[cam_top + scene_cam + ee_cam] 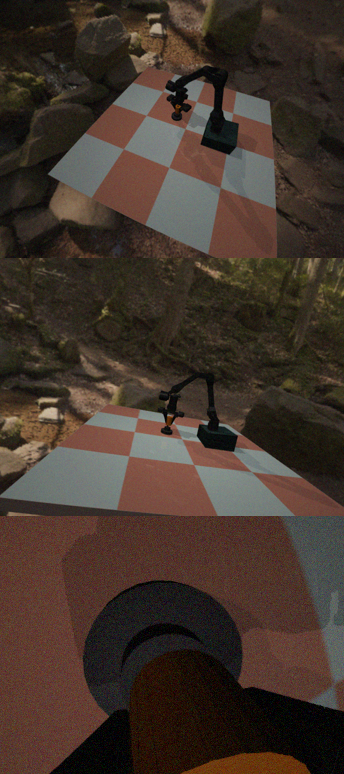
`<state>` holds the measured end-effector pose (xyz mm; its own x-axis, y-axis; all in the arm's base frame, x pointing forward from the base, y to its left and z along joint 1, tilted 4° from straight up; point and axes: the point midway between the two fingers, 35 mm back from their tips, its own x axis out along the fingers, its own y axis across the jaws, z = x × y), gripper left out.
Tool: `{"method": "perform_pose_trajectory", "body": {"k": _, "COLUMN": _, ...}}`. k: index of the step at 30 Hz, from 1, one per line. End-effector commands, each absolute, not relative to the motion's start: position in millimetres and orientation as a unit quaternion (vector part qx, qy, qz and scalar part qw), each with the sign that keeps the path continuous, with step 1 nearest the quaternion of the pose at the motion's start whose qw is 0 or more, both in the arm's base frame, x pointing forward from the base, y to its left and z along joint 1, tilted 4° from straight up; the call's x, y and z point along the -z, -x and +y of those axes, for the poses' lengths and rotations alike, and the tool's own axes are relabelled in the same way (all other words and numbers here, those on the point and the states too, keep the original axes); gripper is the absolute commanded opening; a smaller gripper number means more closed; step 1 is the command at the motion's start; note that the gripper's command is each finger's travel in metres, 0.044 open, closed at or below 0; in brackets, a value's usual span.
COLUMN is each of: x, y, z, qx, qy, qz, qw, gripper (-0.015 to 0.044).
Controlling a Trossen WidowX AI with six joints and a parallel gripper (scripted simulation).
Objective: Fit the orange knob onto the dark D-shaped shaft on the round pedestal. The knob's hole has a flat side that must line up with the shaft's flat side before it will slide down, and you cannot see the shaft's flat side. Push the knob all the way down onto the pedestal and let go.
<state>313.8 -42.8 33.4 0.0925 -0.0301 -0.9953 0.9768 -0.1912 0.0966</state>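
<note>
The orange knob (177, 109) (169, 420) (185, 711) should be kept upright over the round pedestal (176, 116) (166, 432) (160, 603), pressed only lightly and turned slowly until the hidden flats are matched, then pushed fully down. It is gripped in the partly open claw (178, 107) (169, 420), directly above the pedestal's wide base; whether the shaft has been entered cannot be told.
</note>
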Motion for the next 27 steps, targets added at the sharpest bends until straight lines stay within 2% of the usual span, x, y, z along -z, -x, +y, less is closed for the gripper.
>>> {"method": "perform_pose_trajectory", "body": {"k": 1, "x": -34.6, "y": -315.8, "z": -42.8, "qx": 0.525, "qy": -0.567, "qz": 0.417, "qw": 0.478, "gripper": 0.0}}
{"method": "perform_pose_trajectory", "body": {"k": 7, "x": -38.3, "y": -317.2, "z": -42.9, "qx": 0.527, "qy": -0.569, "qz": 0.415, "qw": 0.476, "gripper": 0.0}}
{"method": "perform_pose_trajectory", "body": {"k": 14, "x": -40.6, "y": -319.6, "z": -43.1, "qx": 0.566, "qy": -0.614, "qz": 0.36, "qw": 0.416, "gripper": 0.0}}
{"method": "perform_pose_trajectory", "body": {"k": 27, "x": -34.9, "y": -322.4, "z": -43.5, "qx": 0.566, "qy": -0.614, "qz": 0.36, "qw": 0.416, "gripper": 0.0}}
